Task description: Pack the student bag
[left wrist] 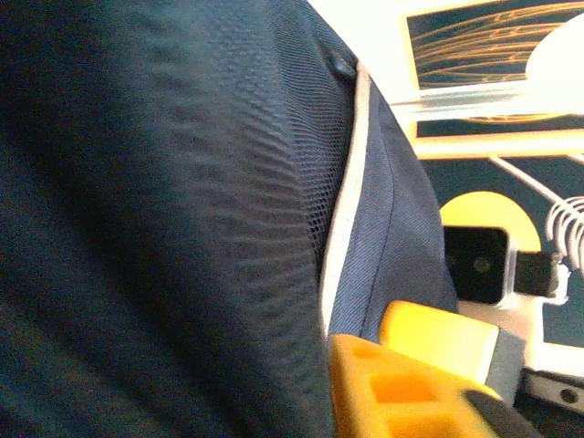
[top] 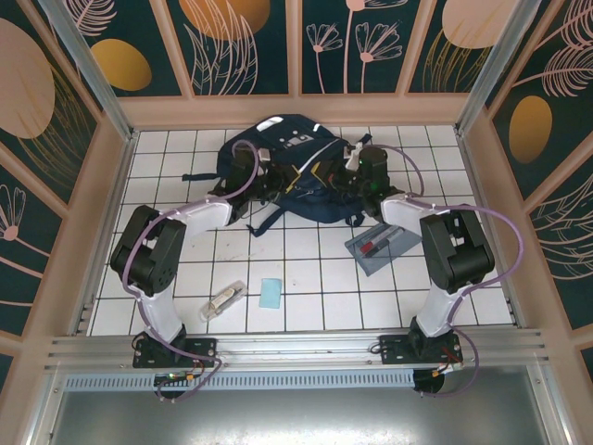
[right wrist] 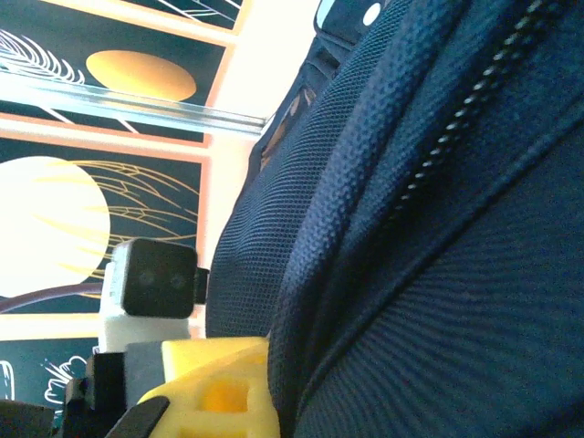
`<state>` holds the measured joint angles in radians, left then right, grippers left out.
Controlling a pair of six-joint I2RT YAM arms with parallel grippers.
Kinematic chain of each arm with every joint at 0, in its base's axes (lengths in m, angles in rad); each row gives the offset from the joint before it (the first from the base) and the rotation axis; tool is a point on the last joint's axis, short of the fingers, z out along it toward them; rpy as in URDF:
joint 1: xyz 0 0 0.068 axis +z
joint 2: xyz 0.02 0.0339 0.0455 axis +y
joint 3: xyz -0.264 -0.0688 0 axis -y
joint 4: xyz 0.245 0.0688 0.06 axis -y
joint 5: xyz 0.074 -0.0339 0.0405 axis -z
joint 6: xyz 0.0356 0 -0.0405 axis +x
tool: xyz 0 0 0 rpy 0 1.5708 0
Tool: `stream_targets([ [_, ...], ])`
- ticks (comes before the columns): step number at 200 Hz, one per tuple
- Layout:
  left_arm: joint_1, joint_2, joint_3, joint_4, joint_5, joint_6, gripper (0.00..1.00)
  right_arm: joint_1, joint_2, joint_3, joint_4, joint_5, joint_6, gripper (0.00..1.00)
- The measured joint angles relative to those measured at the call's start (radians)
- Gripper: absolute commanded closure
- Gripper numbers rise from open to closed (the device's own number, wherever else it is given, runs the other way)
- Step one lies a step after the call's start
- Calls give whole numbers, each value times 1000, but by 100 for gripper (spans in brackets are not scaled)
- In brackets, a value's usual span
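I saw the student bag (top: pixel 278 139), a large dark navy fabric backpack, lying at the far middle of the white tiled table (top: pixel 306 297). My left gripper (top: pixel 250 174) and right gripper (top: pixel 359 171) pressed against its sides; I couldn't tell whether either was clamped on fabric.

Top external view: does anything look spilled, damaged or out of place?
Nothing spilled or damaged. The student bag lies slumped at the far side. A blue pad, a clear packet and a grey case lie unpacked on the table.
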<state>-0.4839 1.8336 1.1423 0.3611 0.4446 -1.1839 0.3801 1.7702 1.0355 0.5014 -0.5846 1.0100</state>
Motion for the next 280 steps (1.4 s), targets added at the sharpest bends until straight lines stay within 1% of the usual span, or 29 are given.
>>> stream_targets([
  [20, 1, -55, 16, -122, -10, 207, 49, 5, 1, 53, -53, -1, 3, 100],
  [35, 2, -118, 1, -192, -27, 333, 43, 16, 1, 82, -89, -1, 3, 100],
  [52, -1, -198, -31, -268, -32, 463, 41, 25, 2, 108, -113, 0, 3, 100],
  [71, -14, -253, -55, -320, -29, 571, 40, 28, 10, 131, -135, 6, 2, 100],
  [107, -49, -283, -64, -367, -24, 702, 37, 30, 26, 146, -180, 12, 2, 100],
  [133, -61, -282, -63, -394, -18, 743, 37, 34, 32, 165, -200, 19, -1, 100],
  [162, -74, -267, -63, -407, -27, 755, 36, 35, 34, 174, -209, 22, -1, 100],
  [204, -84, -207, -59, -392, -53, 727, 40, 40, 35, 175, -210, 27, -1, 100],
  [230, -89, -147, -16, -372, -67, 698, 42, 41, 35, 175, -210, 27, 0, 100],
  [255, -95, -111, 28, -357, -84, 673, 47, 43, 35, 175, -203, 30, 4, 100],
  [280, -96, -75, 57, -358, -95, 649, 55, 43, 35, 175, -185, 35, 22, 100],
])
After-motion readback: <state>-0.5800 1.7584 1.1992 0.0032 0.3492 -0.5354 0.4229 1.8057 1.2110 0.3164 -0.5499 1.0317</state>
